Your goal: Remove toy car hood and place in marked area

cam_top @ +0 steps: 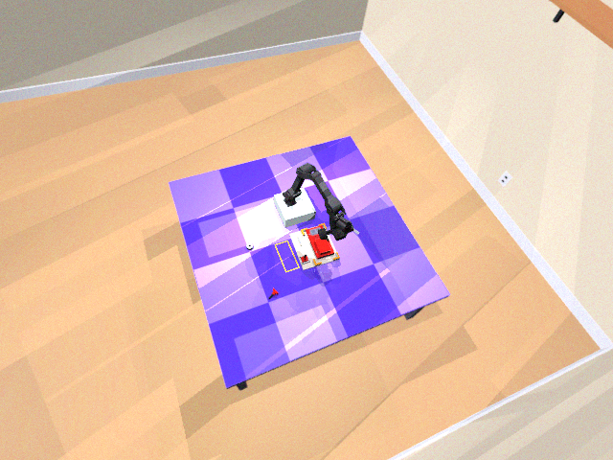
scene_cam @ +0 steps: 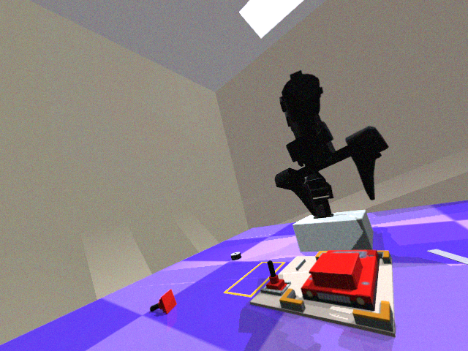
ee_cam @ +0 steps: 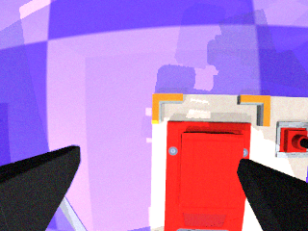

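Note:
The red toy car [cam_top: 316, 250] [scene_cam: 370, 270] [ee_cam: 173, 192] sits on a pale board. Its hood [scene_cam: 336, 270] [ee_cam: 212, 168] seems to be the raised red block on the car's front part. The marked area is a yellow outline [cam_top: 281, 258] [scene_cam: 237, 294] on the table beside the board; nothing lies in it. My gripper [cam_top: 339, 232] [scene_cam: 343, 207] [ee_cam: 161, 161] is wide open and empty, above the car and off to one side. In the wrist view the right fingertip overlaps the car's right edge, and the left one is over the table.
The pale board [scene_cam: 340, 314] has orange corner brackets [scene_cam: 382, 315] [ee_cam: 260, 99] and a red piece with a black peg [scene_cam: 276, 282] [ee_cam: 294, 140]. A loose red-and-black piece [cam_top: 274, 292] [scene_cam: 168, 301] and a small disc [cam_top: 249, 246] [scene_cam: 235, 255] lie apart. The arm stands on a white block [cam_top: 297, 214] [scene_cam: 328, 234].

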